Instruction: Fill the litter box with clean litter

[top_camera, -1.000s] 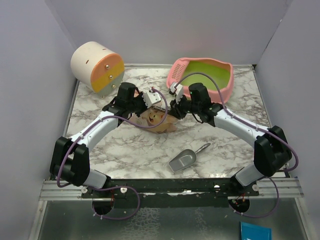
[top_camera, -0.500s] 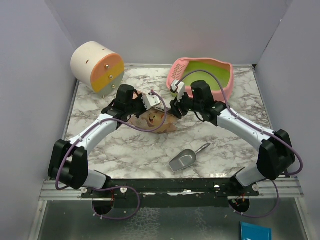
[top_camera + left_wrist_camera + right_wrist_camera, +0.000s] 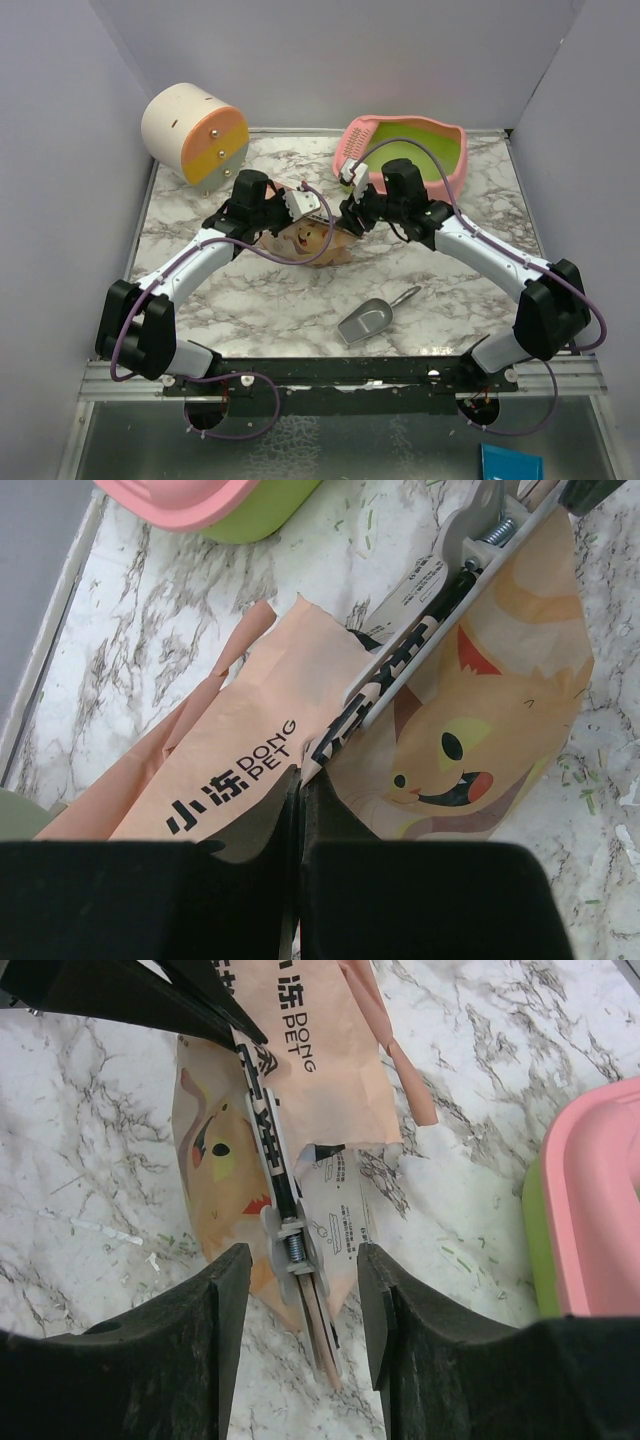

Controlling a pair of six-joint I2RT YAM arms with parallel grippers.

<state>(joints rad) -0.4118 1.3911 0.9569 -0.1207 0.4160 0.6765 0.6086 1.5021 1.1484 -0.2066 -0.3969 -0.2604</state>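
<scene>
Litter box (image 3: 425, 135) sits back right, just beyond the right gripper (image 3: 300, 1260), whose open, empty jaws straddle the handle end of the clip (image 3: 283, 1190); its long axis runs straight over to the left gripper (image 3: 300, 780), clamped on the bag (image 3: 500, 710)

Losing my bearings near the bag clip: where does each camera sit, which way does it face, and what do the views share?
Top external: above and behind the bases, looking down and forward over the table; left arm and right arm show whole.
Left wrist: rides the left arm, looking along its shut left pincer at the bag it pinches.
Right wrist: rides the right arm, looking down past its open right pincer, which straddles the clip.
Shared: all three show the bag; both wrist views catch the litter box.
</scene>
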